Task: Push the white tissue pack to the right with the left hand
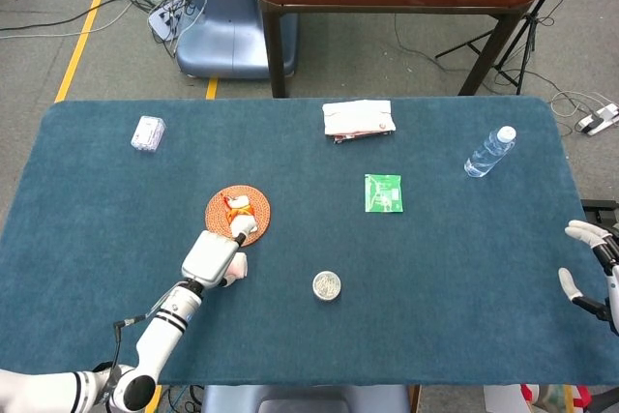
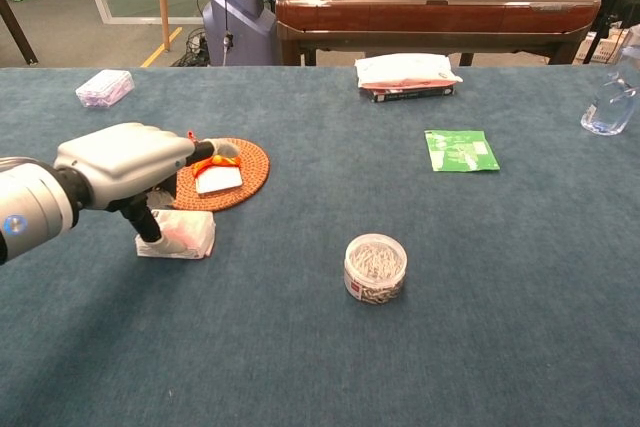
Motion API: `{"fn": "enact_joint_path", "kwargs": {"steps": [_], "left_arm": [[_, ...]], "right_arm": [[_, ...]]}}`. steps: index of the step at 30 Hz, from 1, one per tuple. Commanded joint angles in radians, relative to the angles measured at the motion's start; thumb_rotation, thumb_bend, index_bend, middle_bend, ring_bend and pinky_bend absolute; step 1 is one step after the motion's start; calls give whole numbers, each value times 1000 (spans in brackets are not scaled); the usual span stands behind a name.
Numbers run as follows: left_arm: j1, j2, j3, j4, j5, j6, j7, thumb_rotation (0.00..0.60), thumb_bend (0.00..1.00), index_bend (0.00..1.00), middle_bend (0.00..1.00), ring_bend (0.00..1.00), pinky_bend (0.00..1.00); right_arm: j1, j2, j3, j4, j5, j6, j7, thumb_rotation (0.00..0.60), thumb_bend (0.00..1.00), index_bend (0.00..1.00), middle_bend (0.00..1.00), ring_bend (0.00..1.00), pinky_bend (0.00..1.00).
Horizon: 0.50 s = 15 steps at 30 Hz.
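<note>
The white tissue pack [image 2: 183, 234] lies flat on the blue table just below the woven coaster [image 2: 247, 172]; the head view shows only its right edge [image 1: 238, 265]. My left hand [image 2: 128, 163] [image 1: 212, 255] hangs over the pack's left part, one finger touching its left side and another stretched toward the coaster. It holds nothing. My right hand [image 1: 588, 273] shows only in the head view, at the table's right edge, fingers spread and empty.
The coaster carries an orange-and-white packet [image 2: 213, 168]. A clear tub of cotton swabs [image 2: 375, 268] stands right of the pack. Further back lie a green sachet [image 2: 461, 150], a large tissue packet [image 2: 405, 72], a small plastic box [image 2: 104, 87] and a water bottle [image 1: 489, 152].
</note>
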Motion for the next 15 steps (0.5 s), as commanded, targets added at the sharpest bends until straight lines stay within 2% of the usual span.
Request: {"fn": "enact_joint_path", "kwargs": {"steps": [1,9,15], "left_arm": [[3,12,11,-18,2,16,18,600,0,79,1000,902,999],[34,109,32,-99,1,63,24,600,0,79,1000,902,999],[37,144,20,-74,-26,63,10,600,0,79,1000,902,999]], "right_arm": [[1,1,1,1,1,-1,1,600,351,284,268,174,308],[2,1,-1,-1,-2,-4,-1,600,351,285,267,174,308],[4,-1,-2,-3,-6,-6,-7,600,351,285,268,174,307]]}}
